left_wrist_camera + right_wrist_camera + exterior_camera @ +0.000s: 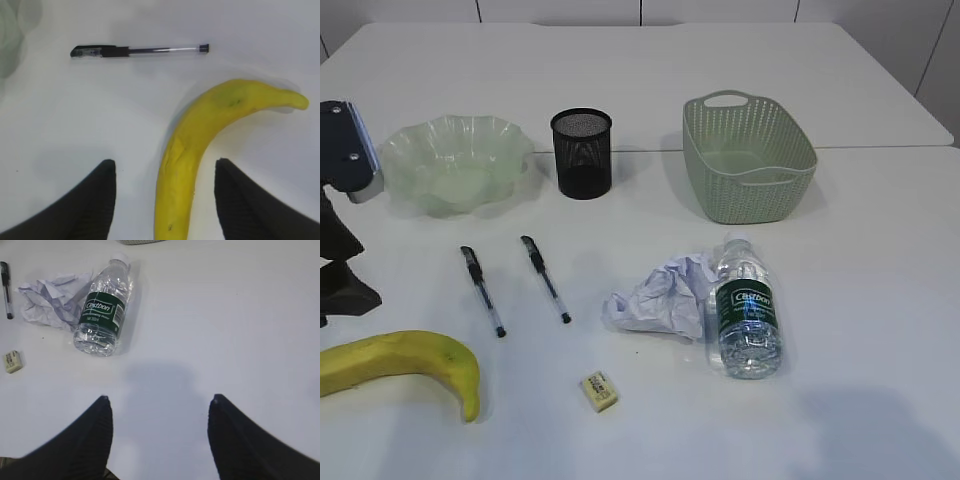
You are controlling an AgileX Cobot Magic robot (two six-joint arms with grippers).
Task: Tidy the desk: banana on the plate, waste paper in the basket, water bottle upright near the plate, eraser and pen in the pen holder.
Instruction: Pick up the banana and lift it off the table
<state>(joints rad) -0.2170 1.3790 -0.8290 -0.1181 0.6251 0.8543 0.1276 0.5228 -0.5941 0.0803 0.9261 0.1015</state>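
Observation:
A yellow banana (200,135) lies on the white table at the front left (410,360). My left gripper (165,164) is open and still high above it. Two pens (483,292) (545,279) lie in the middle, one of them (135,50) just beyond the banana. Crumpled waste paper (655,300) touches the water bottle (745,310), which lies on its side. A small eraser (599,390) sits near the front. My right gripper (159,399) is open over bare table, short of the bottle (102,310).
At the back stand the pale green plate (455,125), the black mesh pen holder (582,165) and the green basket (740,200). My left arm (340,280) fills the left edge. A table seam runs behind the basket.

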